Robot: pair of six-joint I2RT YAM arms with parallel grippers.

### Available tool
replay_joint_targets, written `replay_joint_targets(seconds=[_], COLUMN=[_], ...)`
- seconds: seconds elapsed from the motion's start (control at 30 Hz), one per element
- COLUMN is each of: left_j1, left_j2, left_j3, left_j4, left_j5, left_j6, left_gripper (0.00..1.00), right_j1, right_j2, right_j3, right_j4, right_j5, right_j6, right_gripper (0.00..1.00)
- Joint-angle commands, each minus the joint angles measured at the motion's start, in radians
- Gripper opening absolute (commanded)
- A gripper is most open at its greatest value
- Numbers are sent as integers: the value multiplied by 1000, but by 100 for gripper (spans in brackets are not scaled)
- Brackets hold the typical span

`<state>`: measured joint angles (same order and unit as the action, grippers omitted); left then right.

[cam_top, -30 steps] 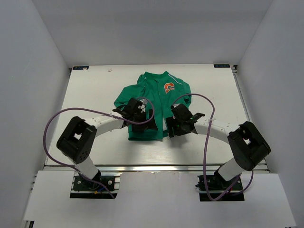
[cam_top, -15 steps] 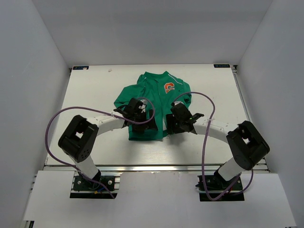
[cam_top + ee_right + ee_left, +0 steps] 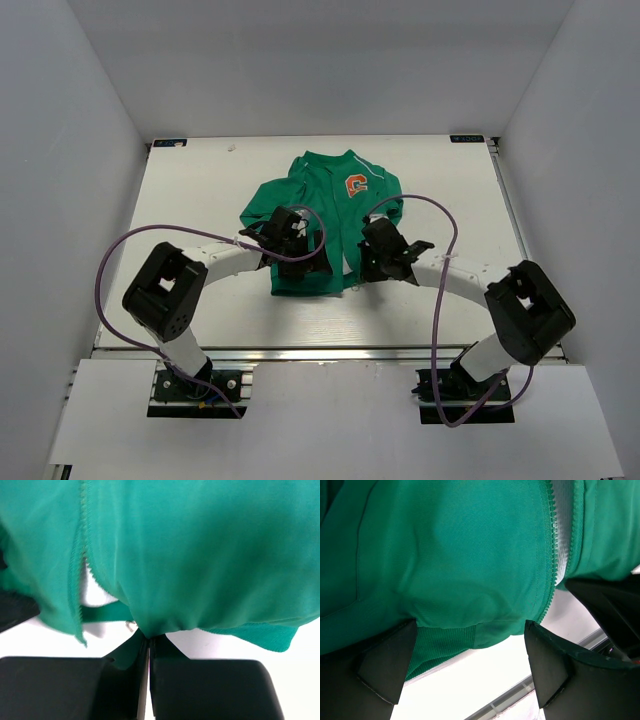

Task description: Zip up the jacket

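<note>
White surface (image 3: 200,190) fills the top view, and the jacket (image 3: 325,205) lies flat in the middle of it, collar to the far side, hem toward the arm bases. Left arm (image 3: 215,262) curves in from the left and right arm (image 3: 460,272) from the right, both meeting over the lower edge of the jacket, each trailing a purple cable (image 3: 130,245). Left tool (image 3: 305,258) sits over the left front panel near the hem; right tool (image 3: 370,262) sits just across the front opening, on the right panel. On the left wrist view the left tool (image 3: 470,665) is released, its two dark fingers (image 3: 385,665) spread wide with the ribbed hem (image 3: 445,642) bulging between them, not pinched. On the right wrist view the right tool (image 3: 148,645) is clenched, jaws pressed together on a fold of green fabric at the jacket's bottom edge, cloth gathering into that pinch. Up on the chest, the orange G patch (image 3: 355,185) faces the camera. The zip (image 3: 551,555) stands apart down here: one row of green teeth runs along the panel edge, with a strip of grey lining (image 3: 562,530) showing beside it.
</note>
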<state>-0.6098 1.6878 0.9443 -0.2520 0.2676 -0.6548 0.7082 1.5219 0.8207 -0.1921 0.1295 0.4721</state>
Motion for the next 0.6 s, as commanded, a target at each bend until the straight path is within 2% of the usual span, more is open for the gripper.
replay_joint_targets(seconds=[0.0,0.27,0.43,0.57], left_j1=[-4,-5,-25,-90], left_j2=[1,-2,-57,-82], left_j3=[-10,-22,-18,14], left_j4=[-3,16,-16,-107], left_j5=[-36,-21,-42,-129], left_j6=[3,12,17,27], left_gripper=[98,97,96,96], right_j1=[5,-1,-4,-4], right_j2=[-71,-187,-172,-143], right_j3=[-12,-121,-163,-161], right_j4=[-23,-59,-59,-55], right_j5=[-59,-232,-216,-200], right_j6=[-6,-30,-21,-15], right_gripper=[0,0,0,0])
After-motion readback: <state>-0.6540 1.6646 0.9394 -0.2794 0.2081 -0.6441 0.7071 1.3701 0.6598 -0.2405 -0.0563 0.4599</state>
